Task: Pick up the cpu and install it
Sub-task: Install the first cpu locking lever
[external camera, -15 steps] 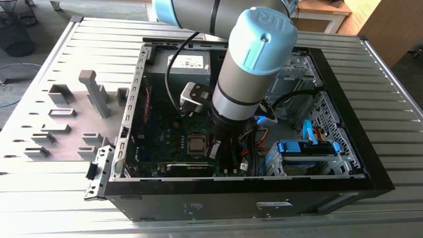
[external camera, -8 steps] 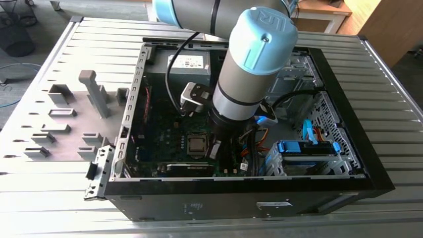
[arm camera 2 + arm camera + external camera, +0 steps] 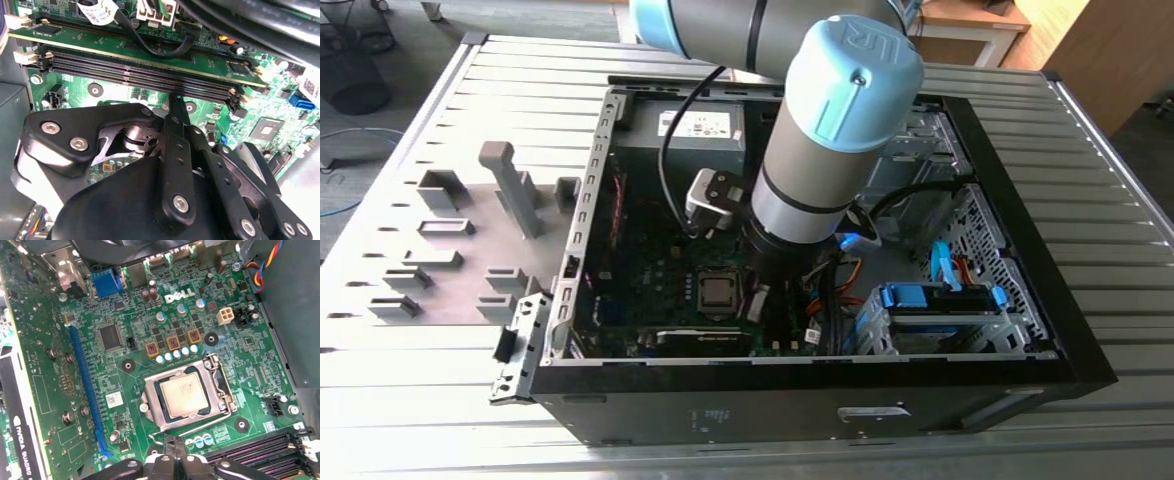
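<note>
**A:** CPU (image 3: 184, 396) position, first wrist view — what did you log?

**B:** You had it lying flat inside the metal-framed socket (image 3: 186, 396) on the green motherboard (image 3: 125, 390), silvery top up, frame all round it. Long blue slot (image 3: 86, 390) ran to one side, well apart from the socket. Gripper (image 3: 175, 462) sat at the picture's edge, just beside the socket frame, not touching the chip.

**A:** Second wrist view?

**B:** You were looking down the black gripper (image 3: 175, 107) linkage. Fingers (image 3: 176, 117) were pressed together, nothing between them. Tips stood right at the black memory slots (image 3: 145, 75); contact with the board could not be told. A black cable (image 3: 150, 45) looped over the slots beyond.

**A:** Exterior view?

**B:** You had the arm (image 3: 821, 150) reaching down into the open computer case (image 3: 1067, 360) on the slatted table (image 3: 454, 400). CPU (image 3: 719, 291) showed as a small square in its socket, just to the exterior view's left of the arm's lower end. Grey holder blocks (image 3: 440, 240) stood on the table, outside the case on the exterior view's left. Blue drive bracket (image 3: 937, 297) sat in the case to the exterior view's right.
</note>
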`<action>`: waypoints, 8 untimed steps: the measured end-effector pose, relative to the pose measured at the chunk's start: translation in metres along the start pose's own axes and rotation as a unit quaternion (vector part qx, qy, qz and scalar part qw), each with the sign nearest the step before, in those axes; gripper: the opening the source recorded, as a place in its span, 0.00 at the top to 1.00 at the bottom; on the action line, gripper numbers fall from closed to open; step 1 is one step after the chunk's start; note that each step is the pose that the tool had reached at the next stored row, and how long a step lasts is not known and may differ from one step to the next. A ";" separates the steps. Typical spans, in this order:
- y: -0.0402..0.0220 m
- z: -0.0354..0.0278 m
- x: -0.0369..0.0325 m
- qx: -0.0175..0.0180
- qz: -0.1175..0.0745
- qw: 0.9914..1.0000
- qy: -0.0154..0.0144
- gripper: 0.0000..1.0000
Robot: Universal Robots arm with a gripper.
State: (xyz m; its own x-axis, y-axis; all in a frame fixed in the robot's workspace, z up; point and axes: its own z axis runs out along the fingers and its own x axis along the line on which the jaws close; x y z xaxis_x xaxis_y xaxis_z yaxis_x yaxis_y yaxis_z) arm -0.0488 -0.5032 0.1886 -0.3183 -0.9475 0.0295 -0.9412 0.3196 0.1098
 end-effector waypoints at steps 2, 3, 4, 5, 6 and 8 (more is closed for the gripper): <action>-0.0002 0.0002 0.0000 0.000 -0.003 1.000 0.000 0.89; -0.0004 0.0002 -0.0001 0.000 -0.004 1.000 0.000 0.89; -0.0008 0.0003 -0.0003 0.000 -0.005 1.000 0.001 0.89; -0.0010 0.0003 -0.0003 0.000 -0.005 1.000 0.001 0.89; -0.0010 0.0003 -0.0004 0.000 -0.005 1.000 0.001 0.89; -0.0011 0.0004 -0.0004 0.000 -0.005 1.000 0.001 0.89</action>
State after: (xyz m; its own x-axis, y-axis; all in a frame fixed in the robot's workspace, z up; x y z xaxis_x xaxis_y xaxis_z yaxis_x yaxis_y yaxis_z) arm -0.0477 -0.5032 0.1881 -0.3087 -0.9507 0.0297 -0.9444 0.3101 0.1097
